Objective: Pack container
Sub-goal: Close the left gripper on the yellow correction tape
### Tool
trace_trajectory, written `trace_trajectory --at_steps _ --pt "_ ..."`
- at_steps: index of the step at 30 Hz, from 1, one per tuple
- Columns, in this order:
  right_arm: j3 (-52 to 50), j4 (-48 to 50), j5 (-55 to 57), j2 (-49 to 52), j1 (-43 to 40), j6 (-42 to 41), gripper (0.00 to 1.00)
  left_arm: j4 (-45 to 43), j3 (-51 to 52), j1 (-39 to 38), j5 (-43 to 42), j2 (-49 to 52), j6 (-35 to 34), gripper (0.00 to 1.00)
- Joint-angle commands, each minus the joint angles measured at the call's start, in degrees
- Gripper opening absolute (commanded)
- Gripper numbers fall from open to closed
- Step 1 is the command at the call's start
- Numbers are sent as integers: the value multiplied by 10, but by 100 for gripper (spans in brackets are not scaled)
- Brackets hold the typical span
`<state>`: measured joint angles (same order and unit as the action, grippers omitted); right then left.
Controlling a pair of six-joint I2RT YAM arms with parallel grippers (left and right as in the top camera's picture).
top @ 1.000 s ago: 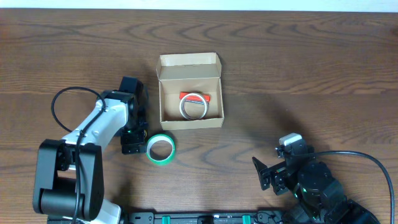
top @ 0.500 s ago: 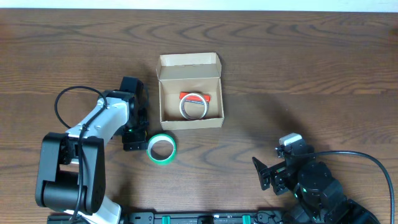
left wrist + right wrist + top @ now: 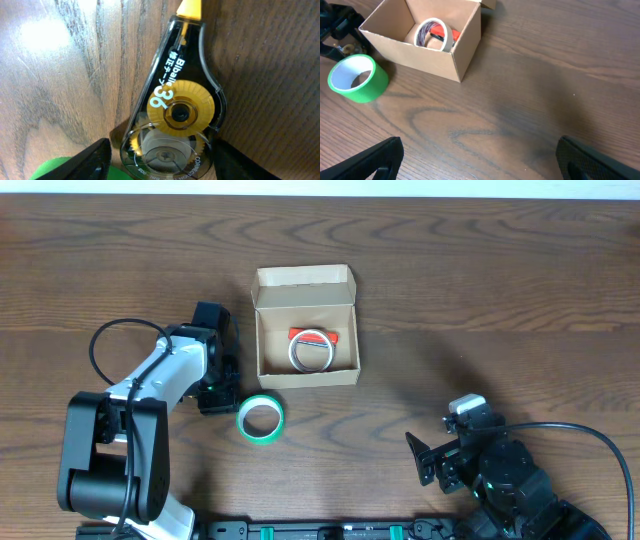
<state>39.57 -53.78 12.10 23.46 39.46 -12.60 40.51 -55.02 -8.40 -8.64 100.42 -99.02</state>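
The tan cardboard container [image 3: 306, 376] stands open at the table's middle, its flap lid folded back. It also shows in the right wrist view [image 3: 462, 52]. Inside lie a white tape roll [image 3: 311, 352] and a red item [image 3: 299, 333]. A green tape roll [image 3: 260, 418] lies in front of the box on the left. My left gripper [image 3: 215, 388] is low over the table left of the box. Its open fingers [image 3: 162, 162] straddle a black and yellow correction tape dispenser [image 3: 175, 100] lying flat. My right gripper [image 3: 425, 460] is open and empty at the front right.
The wooden table [image 3: 480, 300] holds nothing else in view. The left arm's black cable [image 3: 105, 340] loops at the left. The green roll [image 3: 356, 77] sits beside the left gripper's fingers.
My left gripper has shifted slightly toward the far side beside the box. The right arm and the box have not moved.
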Motion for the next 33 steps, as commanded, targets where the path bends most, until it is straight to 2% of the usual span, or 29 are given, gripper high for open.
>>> trace_trajectory --at_steps 1,8,33 --pt "0 0 5 -3 3 -6 99 7 3 3 2 16 2 60" --pt "0 0 5 -3 3 -6 99 5 3 3 2 14 2 53" --pt "0 0 5 -3 3 -6 99 6 3 2 32 -43 3 47"
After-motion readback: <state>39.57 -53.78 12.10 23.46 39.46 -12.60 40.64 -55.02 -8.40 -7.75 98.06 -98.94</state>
